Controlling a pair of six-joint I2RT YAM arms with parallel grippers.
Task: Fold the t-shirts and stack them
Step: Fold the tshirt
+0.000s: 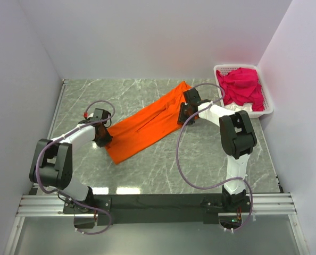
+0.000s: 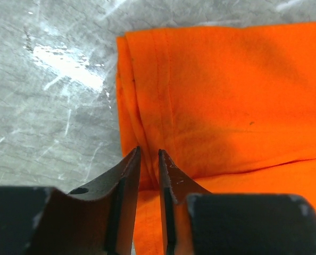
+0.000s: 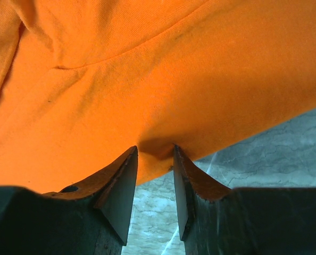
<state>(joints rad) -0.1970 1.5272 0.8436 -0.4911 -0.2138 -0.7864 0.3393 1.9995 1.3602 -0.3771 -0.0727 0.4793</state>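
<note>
Orange t-shirt: light, limp strip (sags if lifted unevenly). Left gripper closing on hem, 8 o'clock end; right gripper part open over edge, 2 o'clock end.

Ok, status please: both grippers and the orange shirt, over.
Left gripper closing on orange t-shirt, near end. Right gripper part open at far end. Shirt folded lengthwise, lying flat. Nothing blocking.
</note>
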